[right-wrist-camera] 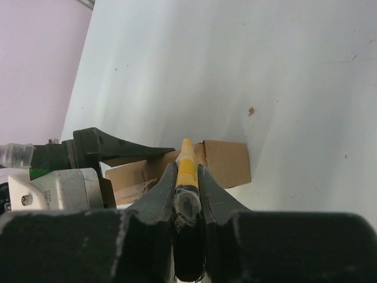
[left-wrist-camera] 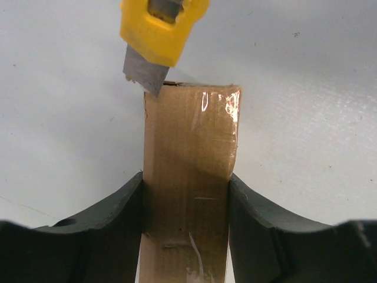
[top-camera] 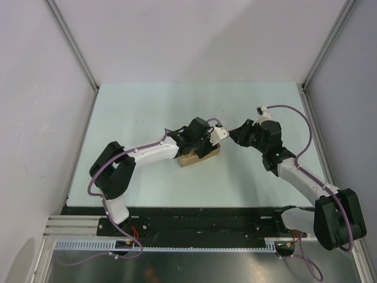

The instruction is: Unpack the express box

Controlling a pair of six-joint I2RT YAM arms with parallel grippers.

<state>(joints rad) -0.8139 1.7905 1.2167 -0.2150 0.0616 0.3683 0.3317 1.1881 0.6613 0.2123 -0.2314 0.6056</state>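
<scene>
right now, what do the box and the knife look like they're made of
Box: brown cardboard, matte and fibrous, with a ragged top edge. Glossy clear tape, probably plastic, glares along one side. Knife: smooth yellow body, likely plastic. Its blade is dull grey with a slanted tip, apparently metal.

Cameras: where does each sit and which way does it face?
Top external: above and behind the bases, looking down on the table; both arms show.
Left wrist: on the left gripper, looking along its fingers clamping the express box.
Right wrist: on the right gripper, looking along the utility knife toward the box.
Shared: both wrist views show box and knife.
</scene>
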